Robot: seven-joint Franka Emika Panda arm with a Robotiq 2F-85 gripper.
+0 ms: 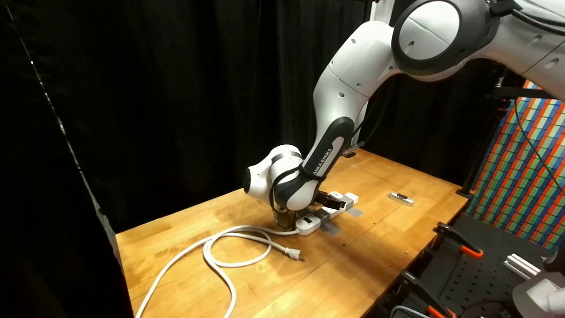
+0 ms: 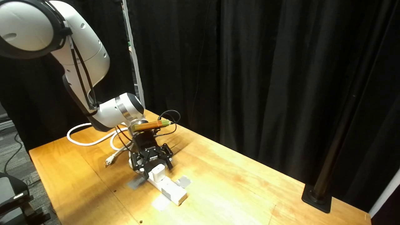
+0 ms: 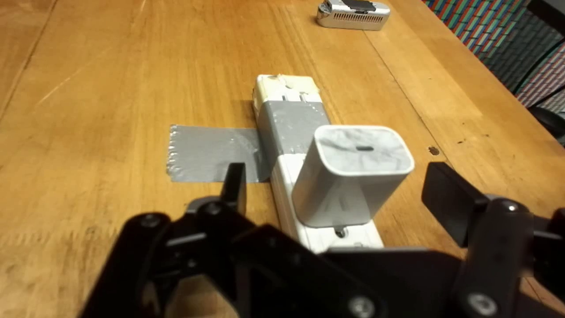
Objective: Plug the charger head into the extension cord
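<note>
Your gripper (image 3: 334,181), spread wide and empty, flanks the charger head (image 3: 348,185), which sits upright on the extension cord (image 3: 318,238) right of centre in the wrist view, so plugging in looks done, though full seating is unclear, leaving perhaps only retreat.

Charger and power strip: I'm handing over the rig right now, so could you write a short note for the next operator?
End effector: open, jaws on either side of the charger, a gap showing at each.
Where: charger upright on the power strip, which grey tape holds to the table.
Done: charger apparently plugged in; its underside is hidden, so full seating is unconfirmed.
Left: probably check the fit, then back away.
</note>
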